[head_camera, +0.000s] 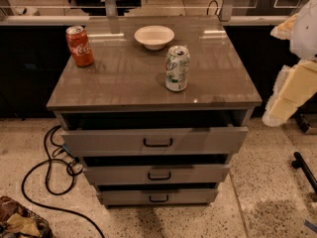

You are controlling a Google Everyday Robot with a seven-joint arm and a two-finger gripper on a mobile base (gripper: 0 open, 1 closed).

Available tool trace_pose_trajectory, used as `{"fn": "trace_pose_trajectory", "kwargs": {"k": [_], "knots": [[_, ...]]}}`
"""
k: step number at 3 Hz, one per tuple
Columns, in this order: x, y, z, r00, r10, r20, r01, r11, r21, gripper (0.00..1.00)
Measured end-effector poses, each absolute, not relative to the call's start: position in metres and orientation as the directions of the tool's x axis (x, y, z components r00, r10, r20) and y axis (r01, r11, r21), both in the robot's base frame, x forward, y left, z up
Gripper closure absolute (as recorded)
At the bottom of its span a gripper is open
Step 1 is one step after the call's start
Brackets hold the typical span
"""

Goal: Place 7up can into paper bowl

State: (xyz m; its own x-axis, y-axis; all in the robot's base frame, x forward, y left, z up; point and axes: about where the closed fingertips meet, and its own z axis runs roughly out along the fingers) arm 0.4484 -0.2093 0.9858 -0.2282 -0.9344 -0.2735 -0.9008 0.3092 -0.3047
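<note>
The 7up can [177,68], whitish-silver with green markings, stands upright on the brown top of the drawer cabinet [124,78], right of centre. The white paper bowl [154,36] sits empty behind it near the far edge, slightly to its left. My gripper [285,100], on a cream-coloured arm, hangs at the right edge of the camera view, off the cabinet's right side and well clear of the can.
A red Coca-Cola can [79,45] stands at the cabinet's back left. The top drawer [153,140] is pulled out a little, and the two below slightly. A black cable [47,177] lies on the floor at left. A glass partition rail runs behind.
</note>
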Motion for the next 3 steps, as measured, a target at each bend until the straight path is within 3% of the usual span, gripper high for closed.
{"fn": "trace_pose_trajectory", "kwargs": {"k": [2,3], "knots": [[0.488,-0.196,0.971,-0.175,-0.752,-0.635,-0.805,0.481,-0.348,0.0],[0.513,-0.194,0.97,-0.113,-0.656,-0.746,-0.759,0.541,-0.361,0.0]]}}
